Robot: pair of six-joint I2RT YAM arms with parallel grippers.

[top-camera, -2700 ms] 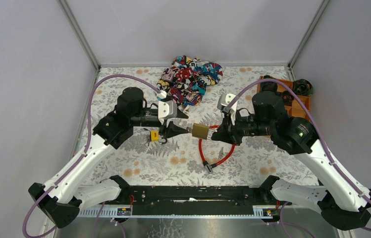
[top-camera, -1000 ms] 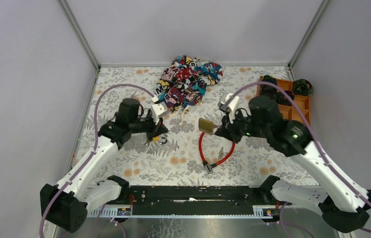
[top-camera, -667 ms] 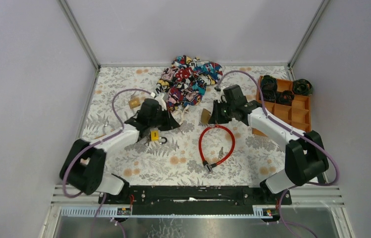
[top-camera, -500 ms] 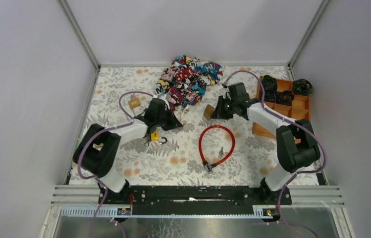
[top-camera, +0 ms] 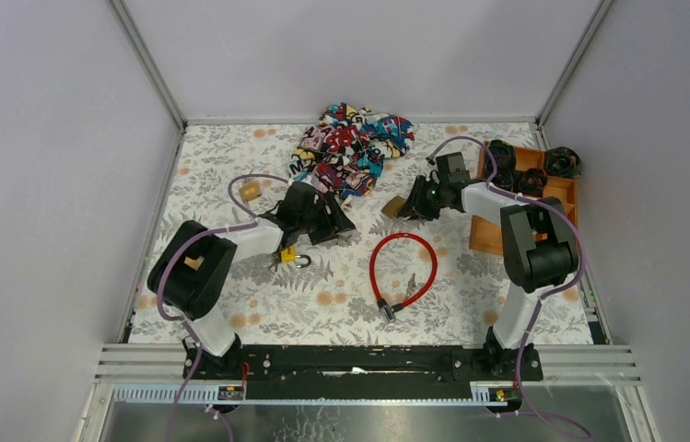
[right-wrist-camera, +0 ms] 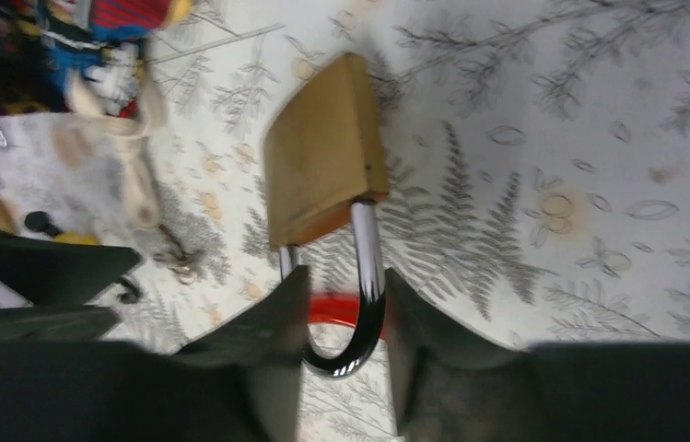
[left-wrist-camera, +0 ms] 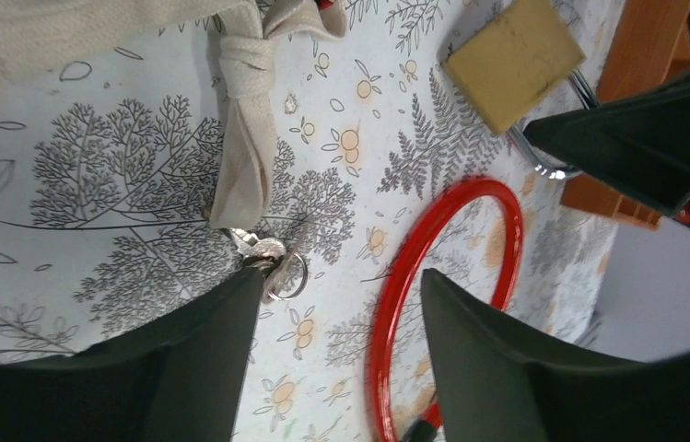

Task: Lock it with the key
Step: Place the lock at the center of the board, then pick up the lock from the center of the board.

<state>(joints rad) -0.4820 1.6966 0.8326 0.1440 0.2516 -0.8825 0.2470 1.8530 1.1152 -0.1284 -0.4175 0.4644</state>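
Note:
My right gripper (right-wrist-camera: 345,276) is opening around the steel shackle of a brass padlock (right-wrist-camera: 322,170), also in the top view (top-camera: 394,206), and is low over the floral table, right of the cloth. My left gripper (left-wrist-camera: 341,276) is open. A small silver key on a ring (left-wrist-camera: 272,262) lies on the table right at the tip of one of its fingers (left-wrist-camera: 221,322), beside a white cloth strap (left-wrist-camera: 244,157). In the top view the left gripper (top-camera: 336,221) is low on the table. The padlock (left-wrist-camera: 511,60) lies beyond it.
A red cable lock (top-camera: 403,267) lies in a loop in the middle of the table. A colourful cloth (top-camera: 350,147) is at the back. A yellow padlock (top-camera: 287,253) lies under the left arm, a small brass item (top-camera: 249,191) lies left of it, and an orange tray (top-camera: 543,198) stands at the right.
Both arms have dropped from a raised pose and stretched out low over the table. The right carried the padlock back and right. The left moved toward the key beside the cloth.

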